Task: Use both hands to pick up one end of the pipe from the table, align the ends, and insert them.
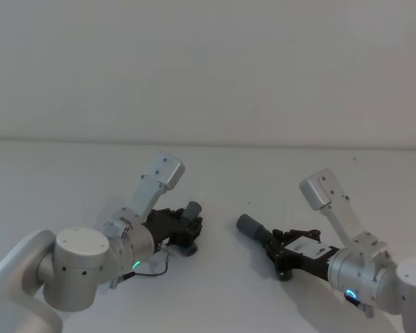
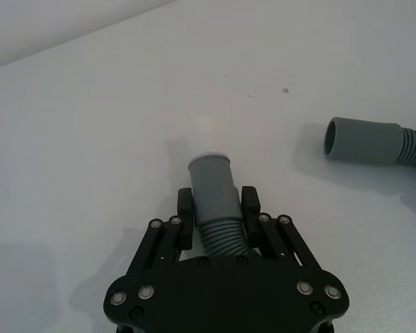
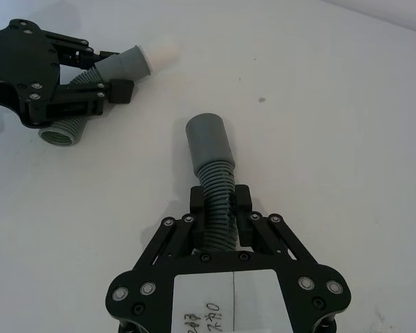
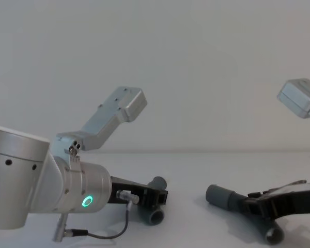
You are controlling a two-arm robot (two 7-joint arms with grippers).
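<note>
Light: bright, even and diffuse, from overhead; no glare on my white table (image 1: 69,180).
Shadows: faint, soft-edged, pooled close beneath my left gripper (image 1: 191,227) and right gripper (image 1: 276,246).
Overexposure: the pale tip (image 2: 206,132) of the narrow-cuffed hose piece (image 2: 211,180) nearly melts into the table.
Wide-cuffed hose piece (image 2: 374,142): sharp, with a soft shadow beside it.
Ring light (image 4: 87,201): green glow at 8 o'clock in my chest view.
Head view: slightly soft.

Left arm (image 1: 83,267) is reached in from lower left, wrist held low, left gripper (image 1: 188,223) pointed right, jaws clamped on a pipe piece (image 2: 211,184). Right arm (image 1: 374,267) is reached in from lower right, right gripper (image 1: 274,244) pointed left, jaws clamped on the other pipe piece (image 3: 206,142). Grippers are seen apart, roughly facing each other
</note>
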